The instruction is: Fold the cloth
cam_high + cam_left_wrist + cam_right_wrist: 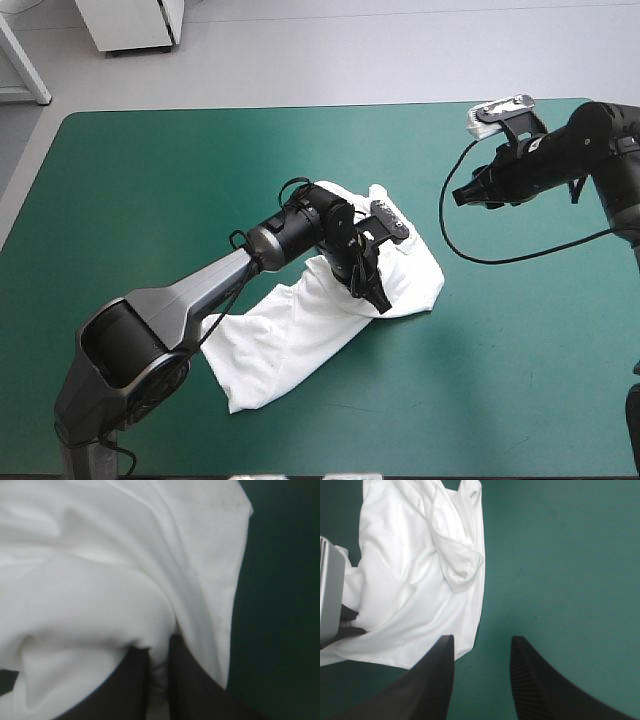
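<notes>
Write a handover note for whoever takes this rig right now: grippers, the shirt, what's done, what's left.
Left gripper: shut on the T-shirt, pinching a fold in its right-hand part.
Right gripper: open, empty, clear of the shirt to its right, over the teal-green cover.
T-shirt: a rumpled strip lying slantwise at mid-table.
Done: no neat fold visible yet.
Left: probably spread it flat, then fold.

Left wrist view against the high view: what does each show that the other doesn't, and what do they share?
Only the left wrist view: the left gripper all but shut, with a fold of the T-shirt pinched between its black fingers. Only the high view: the T-shirt's whole outline, a crumpled strip lying on the teal-green cover, and the right gripper off the cloth, toward the cover's far right corner. Both: the white T-shirt against the teal-green cover.
</notes>
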Motion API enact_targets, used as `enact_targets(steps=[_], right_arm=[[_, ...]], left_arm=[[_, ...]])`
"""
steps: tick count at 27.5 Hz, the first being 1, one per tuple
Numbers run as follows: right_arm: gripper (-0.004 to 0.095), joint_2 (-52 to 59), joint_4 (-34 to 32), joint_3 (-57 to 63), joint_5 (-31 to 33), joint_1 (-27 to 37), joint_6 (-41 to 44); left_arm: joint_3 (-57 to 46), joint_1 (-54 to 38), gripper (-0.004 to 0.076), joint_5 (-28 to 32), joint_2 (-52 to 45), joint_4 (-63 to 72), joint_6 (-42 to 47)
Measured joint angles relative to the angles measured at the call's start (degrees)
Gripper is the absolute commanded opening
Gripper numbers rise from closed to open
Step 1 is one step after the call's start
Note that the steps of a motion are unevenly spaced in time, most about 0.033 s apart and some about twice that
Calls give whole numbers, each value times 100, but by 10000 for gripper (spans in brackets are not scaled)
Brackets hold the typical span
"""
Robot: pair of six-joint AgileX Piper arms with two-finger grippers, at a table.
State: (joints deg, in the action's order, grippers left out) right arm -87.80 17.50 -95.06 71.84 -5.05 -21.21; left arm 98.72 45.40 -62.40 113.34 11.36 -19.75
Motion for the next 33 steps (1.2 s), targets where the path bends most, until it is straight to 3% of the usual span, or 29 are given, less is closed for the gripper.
enact_targets(steps=[4,10,12,19,26,33], right_arm=[[365,0,0,0,0,0,4],[365,0,0,0,0,0,4],[365,0,6,0,0,0,11],[365,0,30,0,0,0,24],[364,0,60,0,0,0,40],[365,266,66,309,-1,0,94]], left_arm=[[0,-105,38,24,7,5,10],[6,-460,380,-40,36,209,11],[6,-517,442,-138,36,339,-24],[27,-568,444,-378,-241,288,44],[-19,-1079,444,-703,-1254,-908,571],[-1535,-2170,444,-809,-2808,-1670,889]])
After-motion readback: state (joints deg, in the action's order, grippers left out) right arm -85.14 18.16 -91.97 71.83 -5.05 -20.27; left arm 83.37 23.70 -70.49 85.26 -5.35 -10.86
